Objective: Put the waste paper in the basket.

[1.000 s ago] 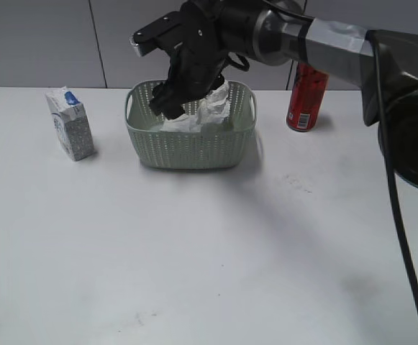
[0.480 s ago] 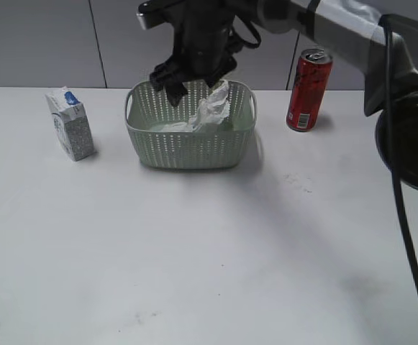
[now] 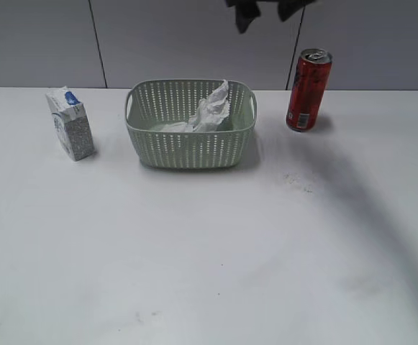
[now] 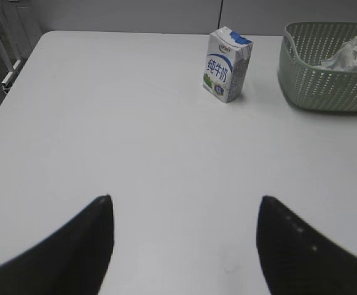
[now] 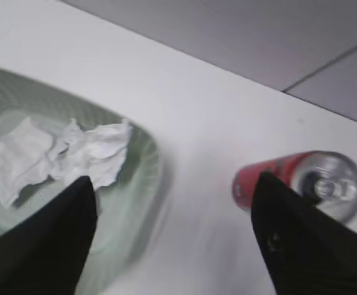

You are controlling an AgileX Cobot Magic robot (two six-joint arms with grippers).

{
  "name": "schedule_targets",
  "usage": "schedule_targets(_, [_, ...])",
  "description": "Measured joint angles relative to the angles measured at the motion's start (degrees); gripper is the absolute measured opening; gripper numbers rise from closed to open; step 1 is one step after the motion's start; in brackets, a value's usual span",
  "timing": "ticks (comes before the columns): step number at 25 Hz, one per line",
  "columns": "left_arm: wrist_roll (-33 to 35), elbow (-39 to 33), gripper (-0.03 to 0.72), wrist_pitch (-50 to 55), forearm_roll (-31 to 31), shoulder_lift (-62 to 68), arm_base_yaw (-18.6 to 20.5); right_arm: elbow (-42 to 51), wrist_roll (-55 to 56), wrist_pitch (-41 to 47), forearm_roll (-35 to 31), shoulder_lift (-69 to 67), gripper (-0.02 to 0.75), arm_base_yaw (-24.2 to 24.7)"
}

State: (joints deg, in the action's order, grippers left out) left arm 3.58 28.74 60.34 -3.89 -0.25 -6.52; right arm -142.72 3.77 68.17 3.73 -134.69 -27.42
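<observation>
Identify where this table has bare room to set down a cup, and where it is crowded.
Bare: the whole front of the table, and the strip between carton and basket. Crowded: the back row, where carton, basket holding waste paper, and red can stand.

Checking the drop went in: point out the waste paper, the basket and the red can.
waste paper (image 3: 212, 111), exterior view, on the upright crumpled peak.
basket (image 3: 191, 149), exterior view, on the perforated front wall.
red can (image 3: 306, 90), exterior view, on the can's side.

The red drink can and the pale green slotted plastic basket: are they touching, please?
Apart. In the exterior view bare white table separates the red drink can from the pale green basket.
</observation>
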Motion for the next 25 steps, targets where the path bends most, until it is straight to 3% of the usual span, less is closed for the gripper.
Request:
schedule_targets(5, [0.0,0.0,0.552,0.0,0.0,0.0,0.0,7.52,0.06,0.04,-0.84,8.61,0.594,6.78])
schedule_targets(10, [0.0,0.0,0.552,0.0,0.0,0.0,0.0,17.32,0.29,0.09,-6.97,17.1,0.594,15.18])
schedule_targets(15, [0.0,0.0,0.552,0.0,0.0,0.0,0.0,29.98,-0.81,0.09,-6.96,26.02,0.594,22.26])
schedule_targets(20, [0.0,0.0,0.552,0.0,0.0,0.0,0.0,45.07,-4.13,-0.5,-6.9,35.77,0.593,23.65])
schedule_targets(25, [0.0,0.0,0.552,0.0,0.0,0.0,0.0,63.29,-4.71,-8.6,-7.23,48.42,0.593,23.67])
